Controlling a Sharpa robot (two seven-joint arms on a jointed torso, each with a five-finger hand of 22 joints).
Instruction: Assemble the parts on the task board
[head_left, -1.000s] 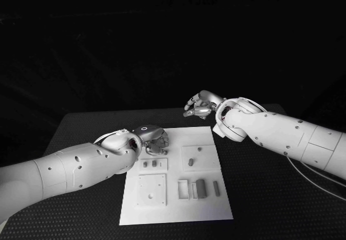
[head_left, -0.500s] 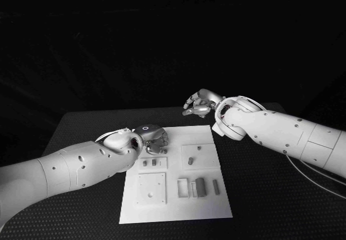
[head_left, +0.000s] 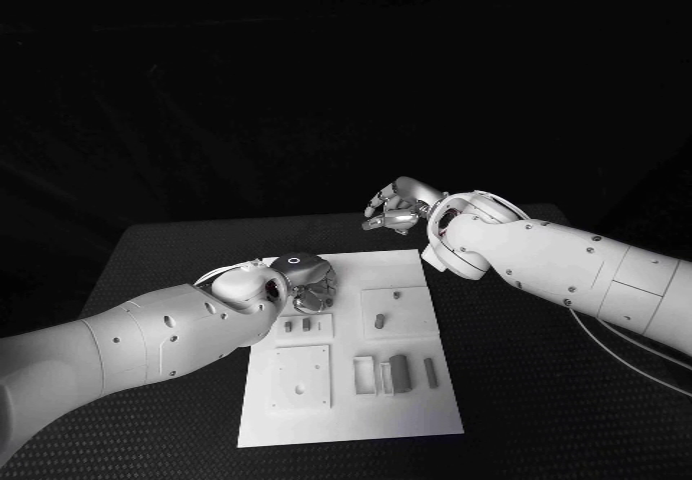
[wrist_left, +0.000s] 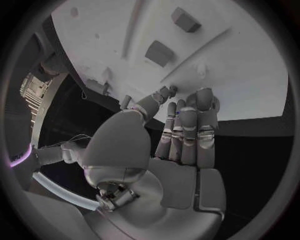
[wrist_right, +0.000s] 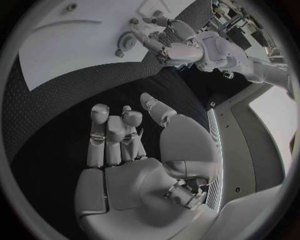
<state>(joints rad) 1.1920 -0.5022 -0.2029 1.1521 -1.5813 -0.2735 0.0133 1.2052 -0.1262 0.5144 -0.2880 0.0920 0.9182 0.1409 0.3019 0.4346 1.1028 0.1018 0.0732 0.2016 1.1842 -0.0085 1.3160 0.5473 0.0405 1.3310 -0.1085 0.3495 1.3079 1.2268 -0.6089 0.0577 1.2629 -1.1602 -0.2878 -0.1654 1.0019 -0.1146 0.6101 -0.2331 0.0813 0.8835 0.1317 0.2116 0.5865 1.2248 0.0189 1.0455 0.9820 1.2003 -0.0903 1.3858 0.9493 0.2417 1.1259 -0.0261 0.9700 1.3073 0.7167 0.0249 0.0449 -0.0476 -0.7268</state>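
Note:
The white task board (head_left: 353, 400) lies in the middle of the black table. Small grey parts stand on it: two short pegs (head_left: 297, 325), a single peg (head_left: 381, 322) in a raised square, and upright blocks (head_left: 400, 375) nearer me. My left hand (head_left: 304, 281) hovers over the board's far left corner with its fingers curled and nothing in them; the right wrist view shows this hand (wrist_right: 178, 42) next to a round part (wrist_right: 128, 40). My right hand (head_left: 391, 211) hangs above the table beyond the board's far edge, fingers loosely bent and holding nothing.
A flat square plate (head_left: 304, 378) with holes lies at the board's near left. Two grey blocks (wrist_left: 160, 52) show on the board (wrist_left: 244, 75) in the left wrist view. Black table (head_left: 548, 400) surrounds the board on all sides.
The right hand has stayed still. The left hand has stayed over the board's far left corner, with its arm shifting a little.

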